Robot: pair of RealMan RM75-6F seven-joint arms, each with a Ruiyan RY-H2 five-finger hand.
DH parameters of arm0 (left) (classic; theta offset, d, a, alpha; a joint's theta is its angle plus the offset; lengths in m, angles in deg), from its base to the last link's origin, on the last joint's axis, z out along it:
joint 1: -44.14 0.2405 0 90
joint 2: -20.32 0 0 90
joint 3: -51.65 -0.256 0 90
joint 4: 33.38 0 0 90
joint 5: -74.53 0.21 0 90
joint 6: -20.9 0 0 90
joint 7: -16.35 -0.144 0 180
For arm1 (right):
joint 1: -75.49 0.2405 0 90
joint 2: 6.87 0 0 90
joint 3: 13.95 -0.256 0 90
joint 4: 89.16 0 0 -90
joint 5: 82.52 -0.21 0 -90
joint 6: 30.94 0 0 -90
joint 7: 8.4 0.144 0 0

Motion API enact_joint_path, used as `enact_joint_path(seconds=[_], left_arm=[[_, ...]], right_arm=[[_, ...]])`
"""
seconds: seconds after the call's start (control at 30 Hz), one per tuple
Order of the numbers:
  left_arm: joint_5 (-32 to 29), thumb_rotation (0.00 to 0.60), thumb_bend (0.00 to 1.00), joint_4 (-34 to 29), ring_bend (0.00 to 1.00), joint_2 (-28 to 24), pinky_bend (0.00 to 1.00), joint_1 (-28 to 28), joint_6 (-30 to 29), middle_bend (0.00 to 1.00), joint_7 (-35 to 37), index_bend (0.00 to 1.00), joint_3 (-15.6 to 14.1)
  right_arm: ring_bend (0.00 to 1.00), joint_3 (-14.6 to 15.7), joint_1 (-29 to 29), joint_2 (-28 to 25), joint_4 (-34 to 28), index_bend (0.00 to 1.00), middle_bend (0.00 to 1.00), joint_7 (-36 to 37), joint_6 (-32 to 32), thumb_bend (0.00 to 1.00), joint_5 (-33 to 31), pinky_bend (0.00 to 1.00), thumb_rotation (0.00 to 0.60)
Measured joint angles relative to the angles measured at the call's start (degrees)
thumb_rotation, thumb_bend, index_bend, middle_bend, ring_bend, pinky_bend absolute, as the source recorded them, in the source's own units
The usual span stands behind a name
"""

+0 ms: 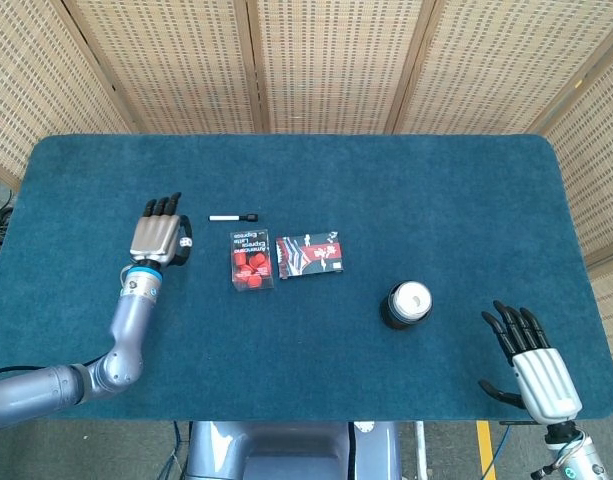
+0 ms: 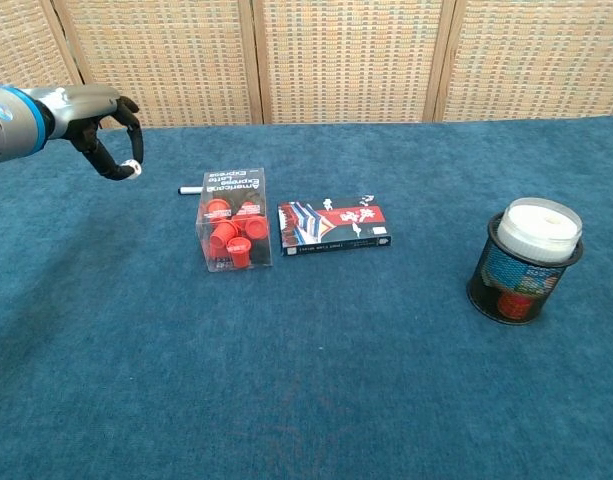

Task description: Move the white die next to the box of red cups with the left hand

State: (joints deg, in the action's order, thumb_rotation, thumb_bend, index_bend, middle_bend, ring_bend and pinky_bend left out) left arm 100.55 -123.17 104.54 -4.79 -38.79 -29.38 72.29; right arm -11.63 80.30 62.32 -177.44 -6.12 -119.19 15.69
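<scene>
Small white die (image 2: 133, 168) sits pinched in your left robot hand (image 2: 98, 125), raised above blue bench (image 2: 306, 380). Clear box of red cups (image 2: 234, 232) lies right of die, near. Right robot hand (image 1: 534, 362), fingers apart, far off.

Blue table cloth (image 1: 386, 180); red cups in clear box (image 1: 252, 262); black mesh cup (image 2: 522, 282).
</scene>
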Motion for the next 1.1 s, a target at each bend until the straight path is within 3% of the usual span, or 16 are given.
enact_joint_path(seconds=[0.13, 0.47, 0.67, 0.8, 0.93, 1.1], left_arm=[[-1.27, 0.600, 0.42, -4.34, 0.00, -2.05, 0.00, -1.33, -1.98, 0.00, -0.40, 0.51, -0.04], [-2.14, 0.600, 0.40, -5.35, 0.00, -2.62, 0.00, -2.97, -2.87, 0.00, 0.58, 0.51, -1.87], [-2.30, 0.600, 0.28, -5.50, 0.00, -3.32, 0.00, -3.31, -2.48, 0.00, 1.32, 0.51, -2.74], [-2.27, 0.600, 0.19, -5.89, 0.00, -4.38, 0.00, -3.46, -2.30, 0.00, 1.95, 0.44, -3.26], [-1.99, 0.600, 0.17, -6.12, 0.00, -4.99, 0.00, -3.69, -2.52, 0.00, 2.31, 0.34, -3.82], [-0.95, 0.600, 0.18, -6.81, 0.00, -5.52, 0.00, -3.57, -3.54, 0.00, 2.96, 0.32, -4.36]], right_arm=[[0.00, -0.09, -0.12, -0.15, -0.07, 0.02, 0.00, 0.30, -0.49, 0.18, 0.11, 0.00, 0.600], [0.00, -0.19, -0.13, -0.20, 0.04, 0.02, 0.00, 0.54, -0.56, 0.18, 0.09, 0.00, 0.600], [0.00, -0.18, -0.11, -0.12, 0.07, 0.02, 0.00, 0.42, -0.50, 0.18, 0.16, 0.00, 0.600], [0.00, -0.21, -0.14, -0.06, 0.04, 0.02, 0.00, 0.38, -0.66, 0.18, 0.24, 0.00, 0.600], [0.00, -0.19, -0.15, -0.07, 0.05, 0.02, 0.00, 0.37, -0.63, 0.18, 0.23, 0.00, 0.600], [0.00, -0.18, -0.16, -0.11, 0.06, 0.02, 0.00, 0.45, -0.62, 0.18, 0.24, 0.00, 0.600]])
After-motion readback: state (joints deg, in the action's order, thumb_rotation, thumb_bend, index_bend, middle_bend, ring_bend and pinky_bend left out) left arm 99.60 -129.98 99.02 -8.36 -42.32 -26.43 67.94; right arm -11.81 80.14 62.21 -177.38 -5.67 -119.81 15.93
